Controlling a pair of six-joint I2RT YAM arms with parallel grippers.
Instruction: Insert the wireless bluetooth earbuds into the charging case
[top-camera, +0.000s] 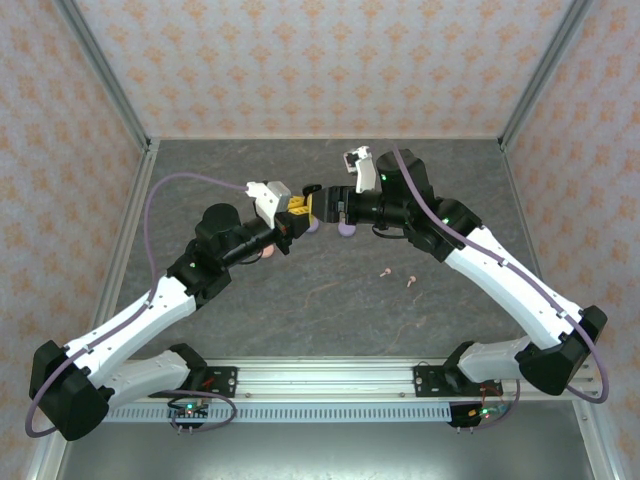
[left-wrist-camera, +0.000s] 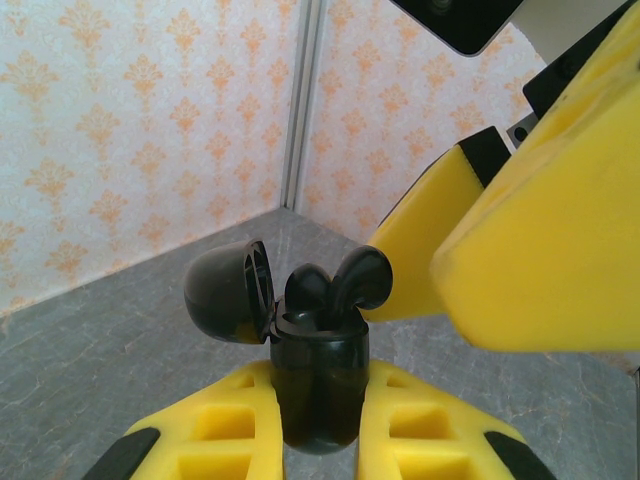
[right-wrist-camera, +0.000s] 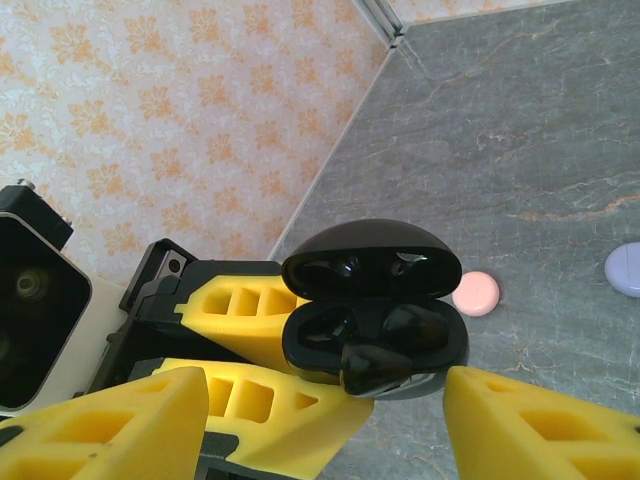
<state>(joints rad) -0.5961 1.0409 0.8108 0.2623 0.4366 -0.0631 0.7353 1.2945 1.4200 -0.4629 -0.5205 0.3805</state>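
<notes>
Step in hand: seating the 2nd black bud, as I judge it.
Charging case (left-wrist-camera: 320, 385): black, upright at bottom centre of the left wrist view. Its lid (left-wrist-camera: 225, 295) is swung open to the left. In the top view it is held up off the table (top-camera: 300, 330), mid-frame.
Left gripper (left-wrist-camera: 320, 430): clamped on the case body, 1 yellow finger on each side.
Right gripper (right-wrist-camera: 328, 400): jaws well apart, 1 finger on either side of the case mouth, carrying nothing.
Seated earbud (left-wrist-camera: 305, 288): black, low in its well; it looks home.
Tilted earbud (left-wrist-camera: 362, 277): black, head above the rim, leaning right, just beside a right-gripper finger; not fully down.
Done: 1 black bud in, probably.
Left to do: press the tilted bud home, then close the lid.
Pale pink earbuds (top-camera: 385, 273): 2, loose on the table right of centre in the top view, near each other, well apart from the case.
Pink puck (right-wrist-camera: 476, 293): 1, on the table just right of the case in the right wrist view.
Lilac puck (right-wrist-camera: 625, 268): 1, at the right edge.
Count of black buds: 2.
Count of open cases: 1.
</notes>
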